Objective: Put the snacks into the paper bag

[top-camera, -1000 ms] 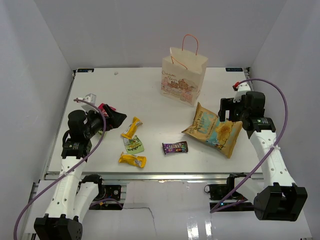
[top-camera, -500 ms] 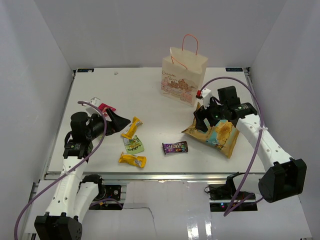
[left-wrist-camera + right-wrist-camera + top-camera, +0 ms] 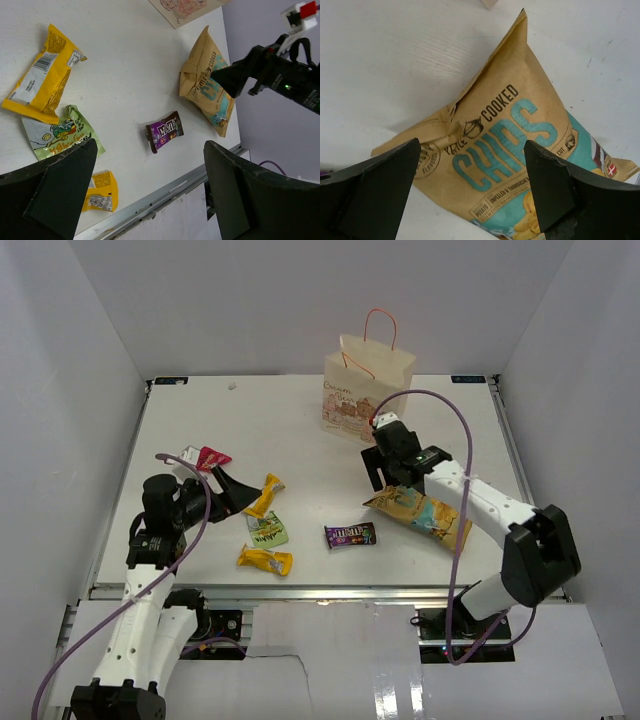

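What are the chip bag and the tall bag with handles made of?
The chip bag looks like matte brown kraft paper, creased, though it may be paper-look film. The gift bag seems stiff cream paper: sharp folds, standing upright, cord handles.

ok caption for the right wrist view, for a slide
Open right gripper hovers over the kettle-cooked chips bag on the white table.

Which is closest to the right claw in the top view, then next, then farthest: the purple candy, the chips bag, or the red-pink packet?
1. chips bag, directly under the right claw.
2. purple candy, front middle.
3. red-pink packet, far left side.
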Controlling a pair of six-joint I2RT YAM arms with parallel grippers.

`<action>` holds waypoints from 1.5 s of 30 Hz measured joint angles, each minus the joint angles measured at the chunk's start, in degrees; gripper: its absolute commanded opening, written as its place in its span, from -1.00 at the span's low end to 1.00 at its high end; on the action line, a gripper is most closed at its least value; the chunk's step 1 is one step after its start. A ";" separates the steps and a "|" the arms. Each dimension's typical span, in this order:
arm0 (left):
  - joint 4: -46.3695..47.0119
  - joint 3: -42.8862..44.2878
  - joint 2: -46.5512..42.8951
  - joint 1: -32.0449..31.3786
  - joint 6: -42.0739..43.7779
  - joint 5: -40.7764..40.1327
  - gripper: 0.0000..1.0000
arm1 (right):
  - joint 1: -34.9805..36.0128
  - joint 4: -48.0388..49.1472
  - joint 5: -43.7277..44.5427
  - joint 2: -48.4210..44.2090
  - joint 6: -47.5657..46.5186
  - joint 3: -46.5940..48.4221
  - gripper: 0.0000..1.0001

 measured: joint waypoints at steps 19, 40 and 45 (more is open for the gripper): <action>-6.99 0.00 -5.22 -0.07 -1.64 -2.27 0.96 | 2.84 17.66 30.73 20.11 5.18 0.15 0.94; -8.07 0.00 -5.25 -0.07 -0.15 -2.40 0.96 | 3.28 32.59 28.04 13.40 -6.23 -13.62 -0.85; -8.17 0.00 -4.94 -0.07 0.48 -2.40 0.96 | 1.20 31.26 14.16 -2.40 -9.25 -16.90 -0.85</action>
